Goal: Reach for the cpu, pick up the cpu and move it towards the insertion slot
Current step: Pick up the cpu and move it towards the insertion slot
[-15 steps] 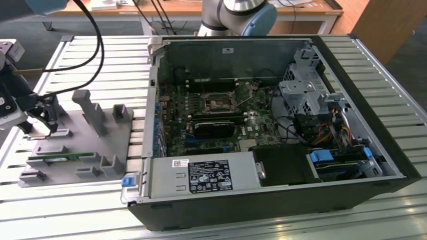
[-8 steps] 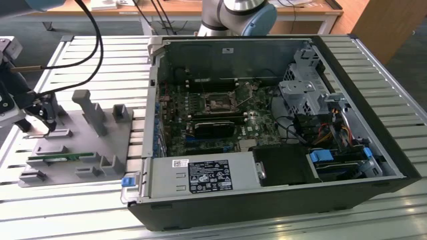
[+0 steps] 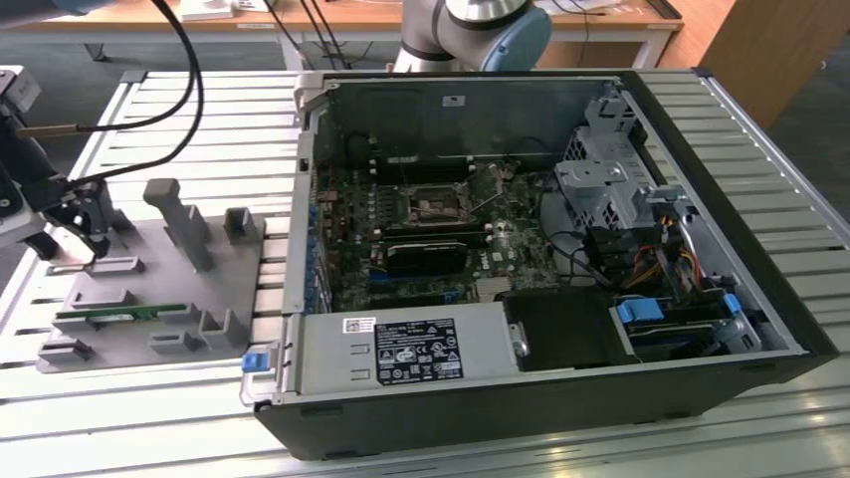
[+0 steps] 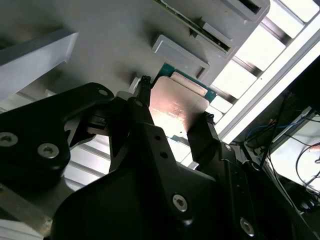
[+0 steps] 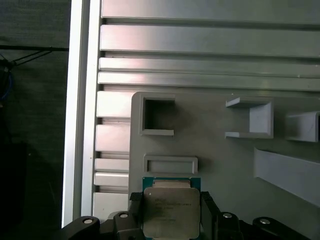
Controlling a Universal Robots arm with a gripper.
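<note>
The gripper (image 4: 175, 100) clamps the cpu (image 5: 171, 214) by opposite edges, so the chip sits between its fingertips, apparently low over the grey tray (image 3: 129, 294). This looks like the grasp step. The insertion slot (image 3: 436, 206) lies well away, so the lift calls for a straight, level pull.

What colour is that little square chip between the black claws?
The cpu has a silvery metal top with a teal-green rim, clearest in the first wrist view.
</note>
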